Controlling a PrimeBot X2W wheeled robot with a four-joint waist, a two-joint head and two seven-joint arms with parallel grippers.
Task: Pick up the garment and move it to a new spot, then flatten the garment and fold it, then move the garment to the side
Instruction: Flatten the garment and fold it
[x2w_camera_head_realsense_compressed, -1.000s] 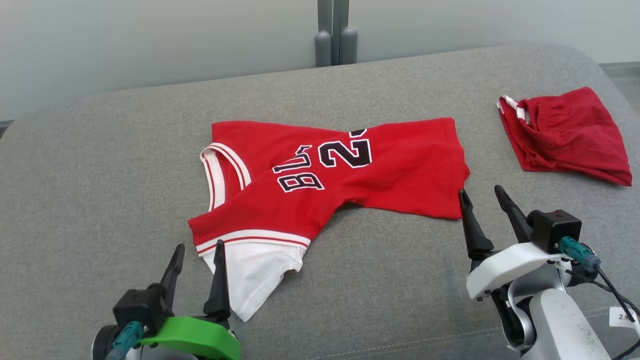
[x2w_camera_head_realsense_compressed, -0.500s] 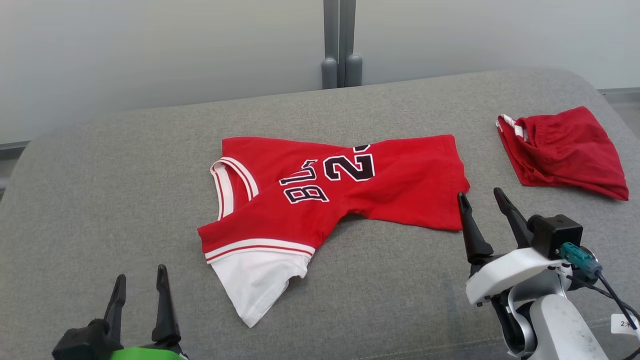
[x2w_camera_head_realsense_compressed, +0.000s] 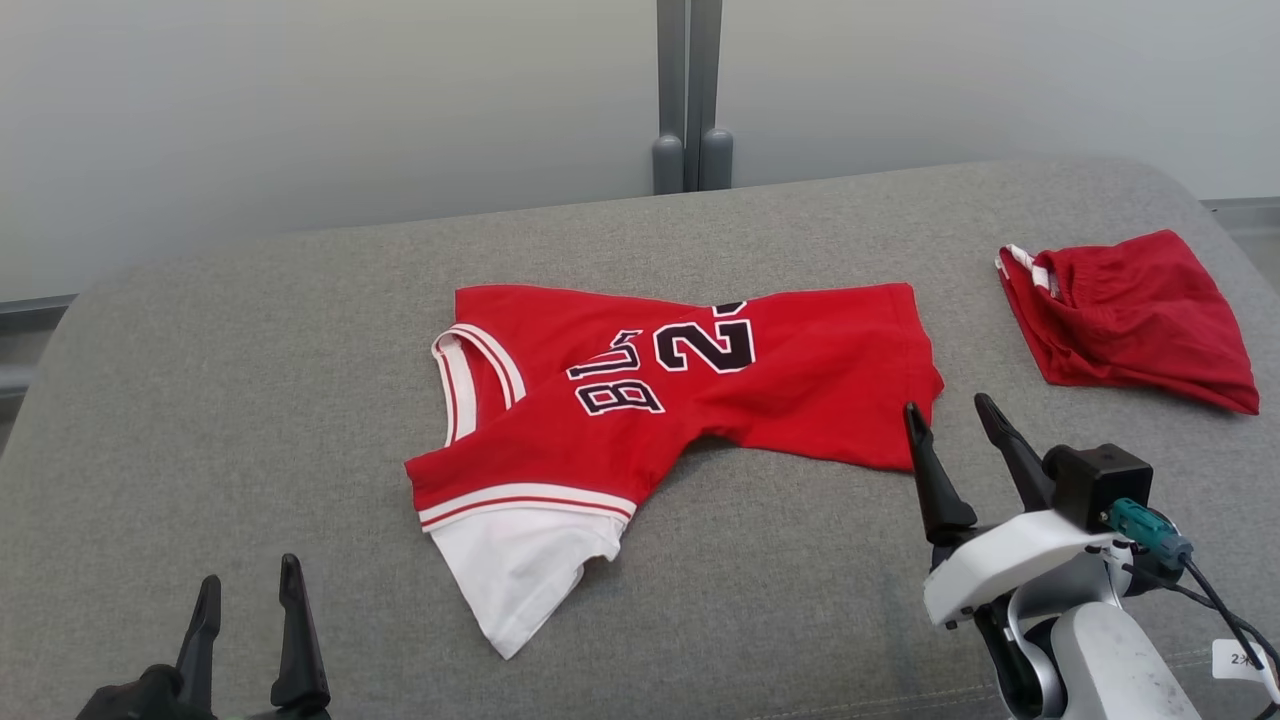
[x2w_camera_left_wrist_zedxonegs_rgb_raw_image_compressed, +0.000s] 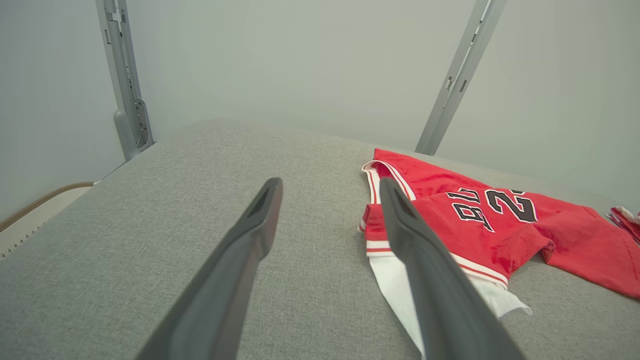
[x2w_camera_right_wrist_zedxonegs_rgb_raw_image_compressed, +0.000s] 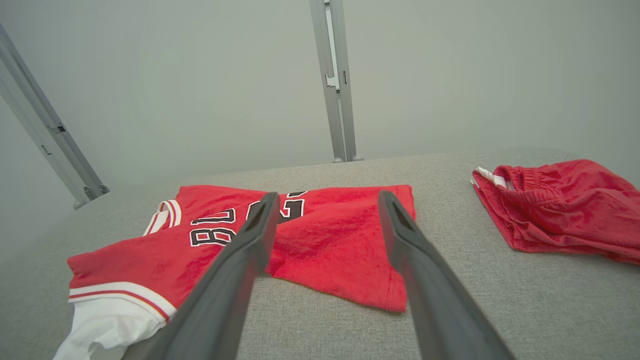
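Nearest the camera, at 7 o'clock in the head view, the left gripper (x2w_camera_head_realsense_compressed: 250, 572) has drawn back from the white sleeve it stood beside a second ago. Its fingers are spread and empty, well clear of the cloth. At 4 o'clock the right gripper (x2w_camera_head_realsense_compressed: 946, 404) has barely shifted. Its fingers are also apart and hold nothing, with the tips just beside the hem corner of the red basketball jersey (x2w_camera_head_realsense_compressed: 780, 390). The head camera has tilted too, so the whole scene sits lower in frame.

The jersey lies mid-frame on the grey upholstered surface (x2w_camera_head_realsense_compressed: 200, 400), gripped by neither arm. It is rumpled, its body folded diagonally over itself and the white sleeve trailing toward 6 o'clock. With both arms free, the flattening and folding look yet to be done, and the left arm's retreat suggests it is resetting before a fresh grasp. Red shorts (x2w_camera_head_realsense_compressed: 1140, 320) sit apart at 2 o'clock, and a grey wall post (x2w_camera_head_realsense_compressed: 690, 90) rises at 12.
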